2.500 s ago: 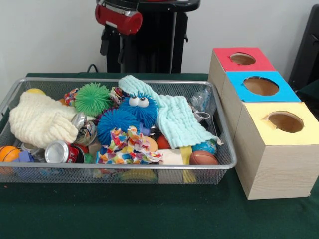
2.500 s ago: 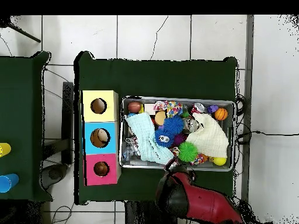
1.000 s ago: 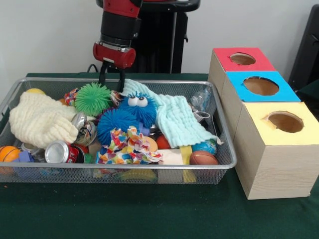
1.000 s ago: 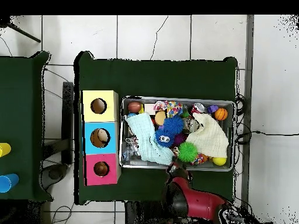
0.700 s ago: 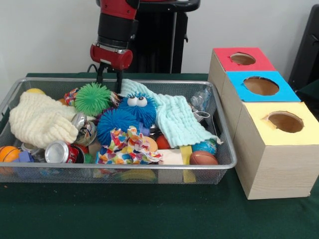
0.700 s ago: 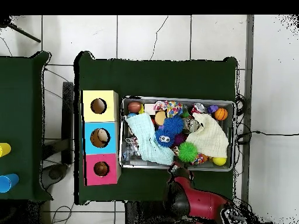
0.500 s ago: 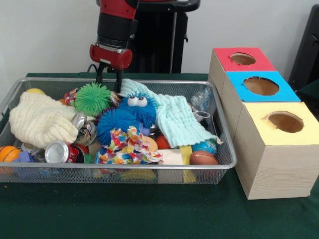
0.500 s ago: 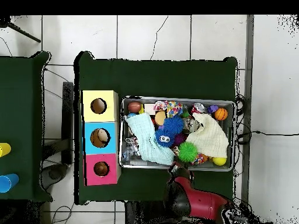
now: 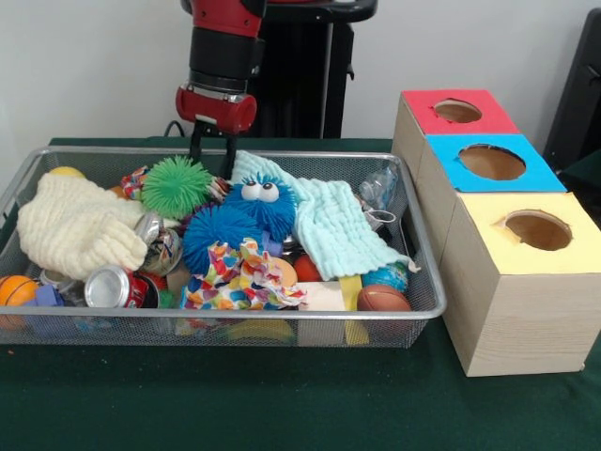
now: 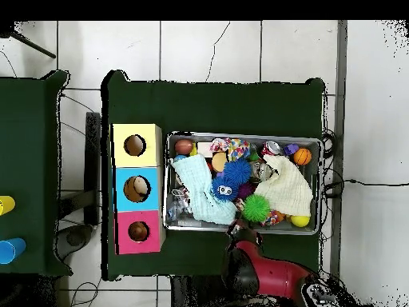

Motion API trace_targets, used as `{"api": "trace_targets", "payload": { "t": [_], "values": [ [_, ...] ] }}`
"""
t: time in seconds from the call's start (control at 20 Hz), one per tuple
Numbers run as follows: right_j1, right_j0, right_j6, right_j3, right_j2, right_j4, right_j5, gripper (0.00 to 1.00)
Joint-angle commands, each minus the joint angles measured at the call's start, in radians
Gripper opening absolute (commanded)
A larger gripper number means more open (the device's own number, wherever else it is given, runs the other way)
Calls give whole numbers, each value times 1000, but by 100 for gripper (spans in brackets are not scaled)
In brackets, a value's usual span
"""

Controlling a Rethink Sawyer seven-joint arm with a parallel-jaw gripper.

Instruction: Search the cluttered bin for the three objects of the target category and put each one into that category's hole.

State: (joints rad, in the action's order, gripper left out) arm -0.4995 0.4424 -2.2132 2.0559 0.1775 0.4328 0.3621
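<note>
Black two-pronged gripper [image 9: 213, 151] under red wrist hung over far rim of large silver wire-mesh basket [image 9: 424, 282], fingers [image 9: 197, 148] parted, empty. No monkey, tiger or duck visible; presumably buried in clutter toward camera. Red-surround hole [image 9: 457, 111] well off to the side.

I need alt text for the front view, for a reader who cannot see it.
A red robot gripper hangs with open fingers over the far edge of a wire-mesh bin crowded with toys and cloths. Right of it stand three wooden boxes with round holes: red, blue, yellow.
</note>
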Motion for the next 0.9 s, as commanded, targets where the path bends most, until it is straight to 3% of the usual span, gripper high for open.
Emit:
{"api": "trace_targets", "payload": {
  "t": [0.05,0.1,0.25,0.7,0.9],
  "values": [
    [23,-45,-98,-116,-54,-26,176,100],
    [24,-41,-100,-117,-56,-22,184,0],
    [42,-56,-99,-121,-34,-46,244,0],
    [38,-44,-95,-133,-59,-23,254,0],
    [-65,-117,-113,-44,-31,-86,197,0]
  ]
}}
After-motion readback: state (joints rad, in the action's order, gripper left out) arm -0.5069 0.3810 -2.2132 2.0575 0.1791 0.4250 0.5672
